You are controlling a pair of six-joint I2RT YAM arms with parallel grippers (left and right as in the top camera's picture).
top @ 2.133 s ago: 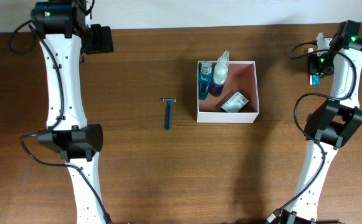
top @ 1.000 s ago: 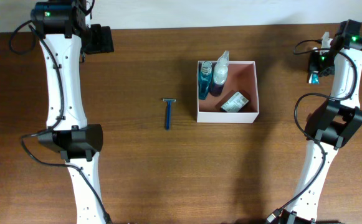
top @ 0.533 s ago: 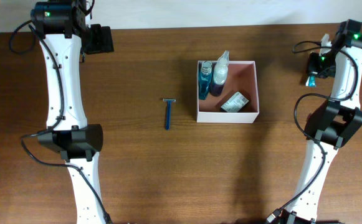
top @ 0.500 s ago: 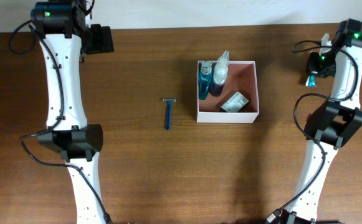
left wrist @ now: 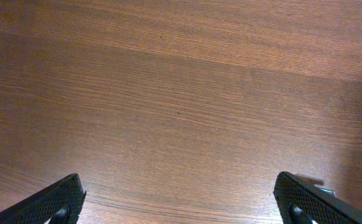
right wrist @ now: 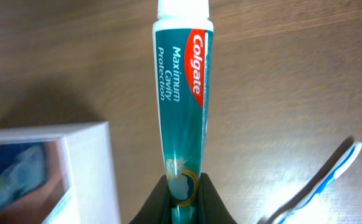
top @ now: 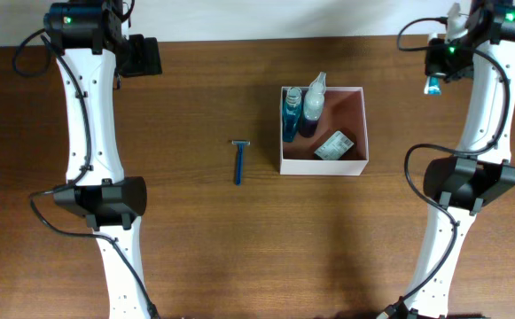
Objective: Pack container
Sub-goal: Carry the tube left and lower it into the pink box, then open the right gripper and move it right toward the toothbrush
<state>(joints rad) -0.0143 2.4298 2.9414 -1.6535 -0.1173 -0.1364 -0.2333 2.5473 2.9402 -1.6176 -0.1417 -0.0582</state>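
Right arm's swung up since a couple of seconds back: the right gripper (top: 435,74), clamped on the toothpaste tube (right wrist: 182,93), now hangs off the container's (top: 323,166) far-right corner. Two bottles (top: 303,111) and a small carton (top: 334,144) are packed. The razor (top: 237,161) left of the container and a toothbrush (right wrist: 330,180) are still out. Tube says "Colgate Maximum Cavity Protection". Left gripper (left wrist: 181,211) is spread wide, way left of the container.

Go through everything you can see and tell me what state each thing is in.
container: open-topped, partly packed
blue bottle: inside the container
spray bottle: inside the container
carton: lying inside the container
razor: lying flat, outside the container
toothbrush: lying flat, outside the container
toothpaste tube: capped, unpacked
right fingers: shut on the toothpaste tube
left fingers: open, empty
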